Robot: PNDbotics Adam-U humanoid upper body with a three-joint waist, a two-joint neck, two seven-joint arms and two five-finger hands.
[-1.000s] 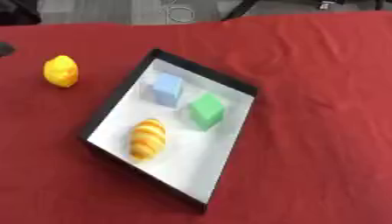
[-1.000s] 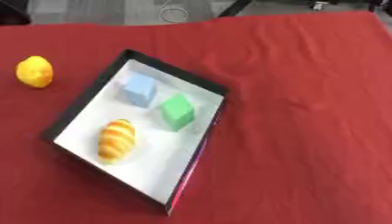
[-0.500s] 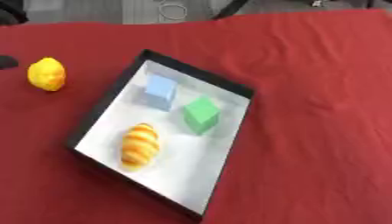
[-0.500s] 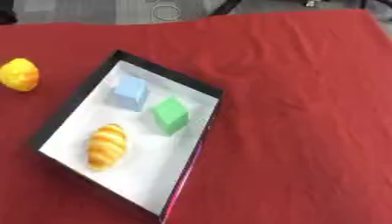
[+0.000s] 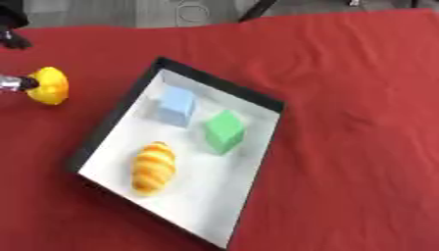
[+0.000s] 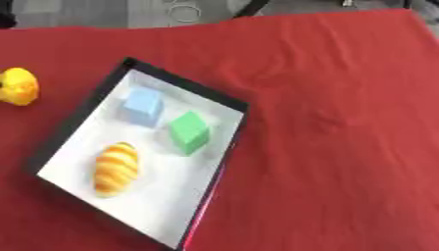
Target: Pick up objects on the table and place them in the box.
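Note:
A yellow lemon-like object (image 5: pixel 50 86) lies on the red cloth at the far left. Part of my left hand (image 5: pixel 12 83) enters at the left edge of the left eye view and touches the yellow object's left side; most of the hand is cut off. To the right lies a shallow black-rimmed box (image 5: pixel 214 86) with a white floor, set askew. In it sit a light blue cube (image 5: pixel 176 106), a green cube (image 5: pixel 225 131) and a croissant (image 5: pixel 154 166). My right hand shows in neither view.
A red cloth (image 5: pixel 343 122) covers the table, with a few creases right of the box. Beyond the table's far edge lies grey floor with a cable loop (image 5: pixel 193 10).
The camera has shifted, so the whole scene has slid. My left hand has come in at the left edge and now touches the yellow object. The things in the box have not moved.

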